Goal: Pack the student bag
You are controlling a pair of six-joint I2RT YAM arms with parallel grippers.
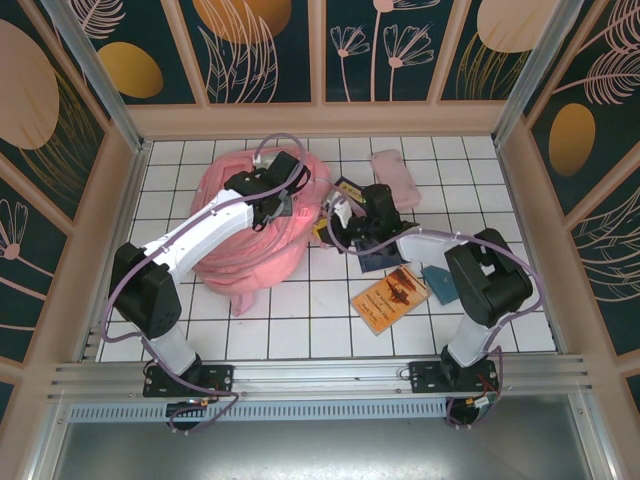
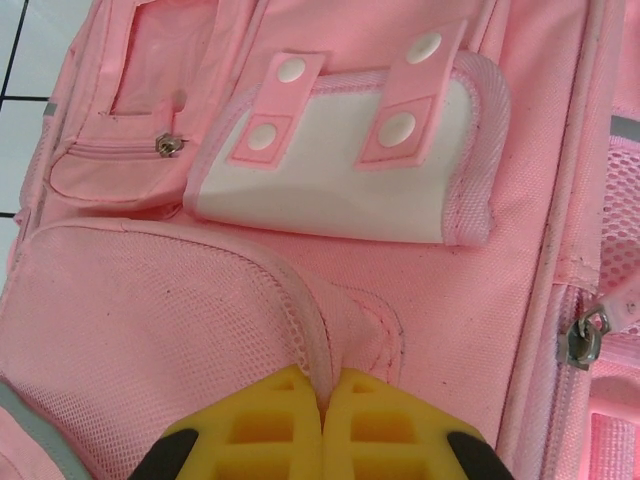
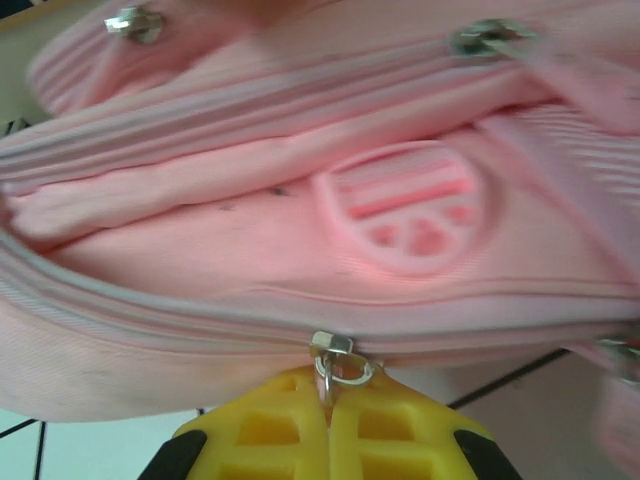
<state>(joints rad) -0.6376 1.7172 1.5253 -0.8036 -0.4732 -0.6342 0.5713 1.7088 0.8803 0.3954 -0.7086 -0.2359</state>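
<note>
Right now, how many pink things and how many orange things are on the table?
Pink: 2 (the student bag and a small flat pouch)
Orange: 1 (a booklet)
Total: 3

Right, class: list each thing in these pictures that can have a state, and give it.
backpack: lying slumped on the table.
left gripper: shut on a fold of backpack fabric.
right gripper: shut on the zip pull.
zip pull: pinched by the right gripper.
booklet: closed, flat on the table.
pouch: flat on the table.
</note>
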